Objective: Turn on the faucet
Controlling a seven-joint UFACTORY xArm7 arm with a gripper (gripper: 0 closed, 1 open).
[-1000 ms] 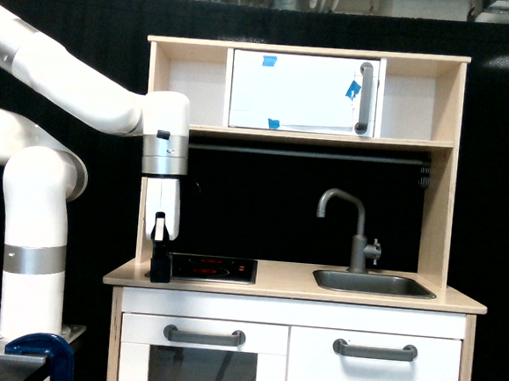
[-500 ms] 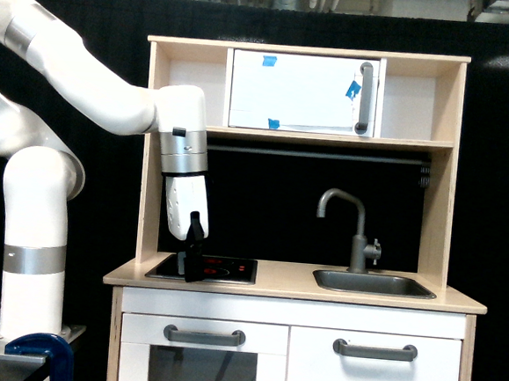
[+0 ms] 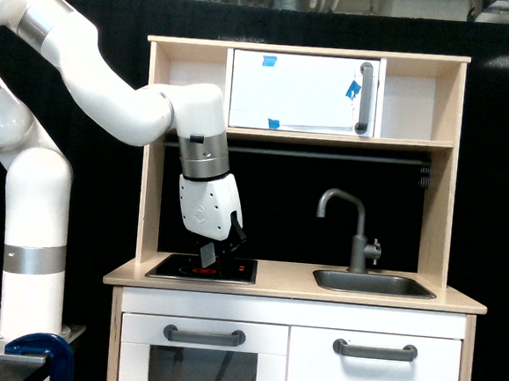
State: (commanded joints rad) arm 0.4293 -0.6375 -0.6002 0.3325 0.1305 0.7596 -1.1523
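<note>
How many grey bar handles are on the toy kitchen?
3: one upright on the top cabinet door, one on the lower left door, one on the lower right door. None seem hidden.

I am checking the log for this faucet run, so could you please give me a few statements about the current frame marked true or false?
1. The gripper hovers over the stove top. True.
2. The gripper is touching the faucet. False: it is well apart, toward the exterior view's left.
3. The faucet stands behind the sink. True.
4. The upper cabinet door hangs open. False: it is closed.
5. The jaws hold a cup. False: no cup is visible.
</note>
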